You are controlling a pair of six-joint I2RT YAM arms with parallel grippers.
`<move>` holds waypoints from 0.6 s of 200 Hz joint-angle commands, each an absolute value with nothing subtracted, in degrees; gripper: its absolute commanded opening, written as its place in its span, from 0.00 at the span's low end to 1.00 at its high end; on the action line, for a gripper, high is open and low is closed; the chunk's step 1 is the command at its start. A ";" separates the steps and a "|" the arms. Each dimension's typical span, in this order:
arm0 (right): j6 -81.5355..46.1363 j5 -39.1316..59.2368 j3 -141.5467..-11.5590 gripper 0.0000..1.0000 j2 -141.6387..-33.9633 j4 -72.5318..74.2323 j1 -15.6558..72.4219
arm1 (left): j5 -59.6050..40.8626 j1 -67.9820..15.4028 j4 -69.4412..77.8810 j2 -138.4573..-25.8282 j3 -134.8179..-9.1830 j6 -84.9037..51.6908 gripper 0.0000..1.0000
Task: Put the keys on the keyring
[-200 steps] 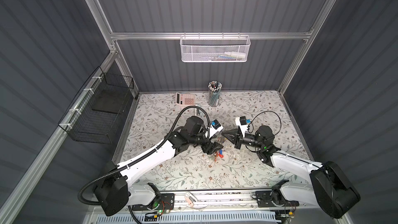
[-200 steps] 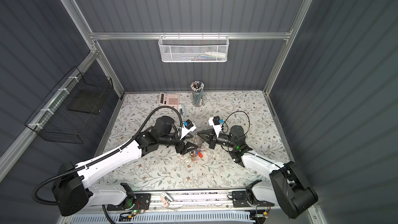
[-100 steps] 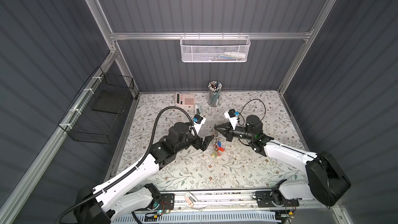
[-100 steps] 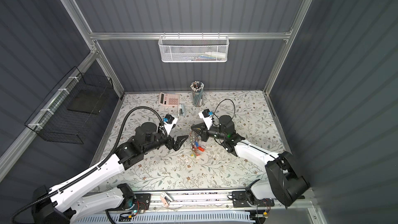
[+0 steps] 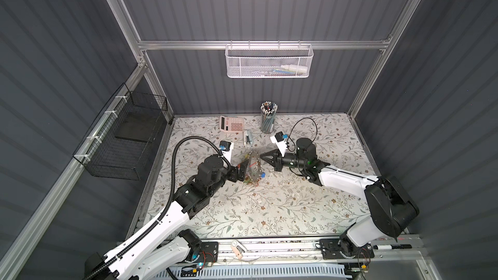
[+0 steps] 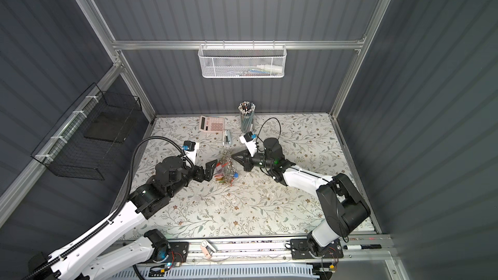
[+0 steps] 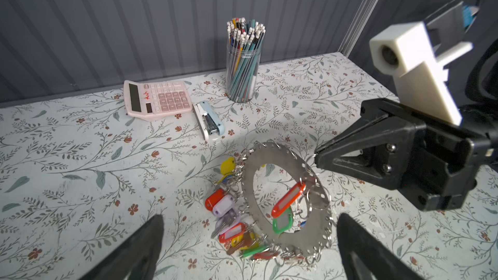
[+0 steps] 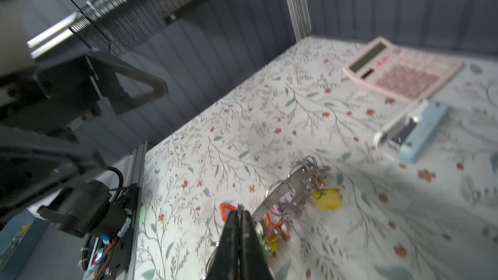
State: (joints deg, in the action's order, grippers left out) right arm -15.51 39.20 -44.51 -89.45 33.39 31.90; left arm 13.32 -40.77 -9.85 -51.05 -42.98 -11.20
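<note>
The keyring [image 7: 318, 227], a large flat grey metal ring with a notched rim, hangs tilted in the air above the floral table; it also shows in both top views [image 5: 255, 168] [image 6: 228, 167]. The keys [image 7: 229, 206] hang from it on small split rings, with red, lilac, yellow, orange [image 7: 288, 197] and green [image 7: 281, 223] tags. My right gripper [image 7: 317, 157] [image 5: 262, 157] [image 8: 239, 210] is shut, its tip pinching the ring's upper rim. My left gripper [image 7: 249, 218] [image 5: 244, 171] is wide open, with its fingers on either side of the bunch and touching nothing.
A pink calculator [image 7: 159, 101], a pale blue stapler [image 7: 208, 121] and a clear cup of pencils [image 7: 244, 76] stand near the back wall. A white mesh basket [image 5: 269, 63] hangs on that wall and a black wire basket [image 5: 121, 141] on the left wall.
The left jaws have opened wide and that arm has drawn back to the left. The right gripper has moved left and towards the back wall, and the keyring has come with it.
</note>
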 commanded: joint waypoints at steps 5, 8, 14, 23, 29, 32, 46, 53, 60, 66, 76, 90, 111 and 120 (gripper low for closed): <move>-18.36 39.76 -37.89 0.00 -88.93 40.64 29.04 | 13.09 -40.52 -10.26 -52.08 -42.50 -11.69 1.00; -18.55 39.60 -37.12 0.00 -88.84 41.14 28.79 | 13.03 -40.47 -10.14 -52.24 -42.53 -11.73 1.00; -18.90 39.41 -35.46 0.02 -88.79 42.14 28.16 | 12.94 -40.51 -9.79 -52.61 -42.40 -11.78 1.00; -19.60 39.09 -33.28 0.10 -88.68 43.71 26.94 | 12.75 -40.52 -9.24 -53.26 -42.41 -12.02 1.00; -20.15 38.65 -31.87 0.17 -88.39 44.78 26.28 | 12.59 -40.52 -8.83 -53.68 -42.34 -12.19 1.00; -20.54 38.45 -31.13 0.19 -88.15 45.43 25.74 | 12.51 -40.47 -8.62 -53.87 -42.24 -12.36 1.00; -21.94 36.95 -28.04 0.32 -85.87 47.91 23.92 | 12.51 -40.50 -7.55 -55.07 -42.10 -13.07 1.00; -21.93 35.32 -27.02 0.36 -84.01 47.69 23.30 | 12.82 -40.43 -7.22 -55.74 -42.09 -13.47 1.00; -21.44 33.71 -26.55 0.38 -81.88 46.36 22.67 | 13.47 -40.39 -6.86 -56.44 -42.13 -13.96 1.00; -20.81 32.12 -26.33 0.39 -79.93 44.60 22.25 | 13.91 -40.39 -6.64 -57.04 -41.94 -14.30 1.00; -20.29 29.56 -26.44 0.43 -77.06 41.35 21.36 | 14.47 -40.26 -5.48 -57.62 -41.73 -14.82 1.00; -19.63 26.07 -26.95 0.44 -72.29 36.14 19.67 | 16.00 -39.93 -3.51 -58.17 -40.90 -16.16 1.00; -17.38 20.61 -27.62 0.53 -64.58 28.48 18.48 | 19.90 -38.00 -0.53 -58.28 -39.12 -19.40 1.00; -16.11 16.91 -27.88 0.59 -60.13 25.23 18.20 | 22.09 -36.46 0.73 -58.19 -37.97 -21.50 1.00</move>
State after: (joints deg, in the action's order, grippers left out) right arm -19.46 26.26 -26.48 -67.22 34.70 18.90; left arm 16.05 -39.31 -4.16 -58.30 -40.42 -16.10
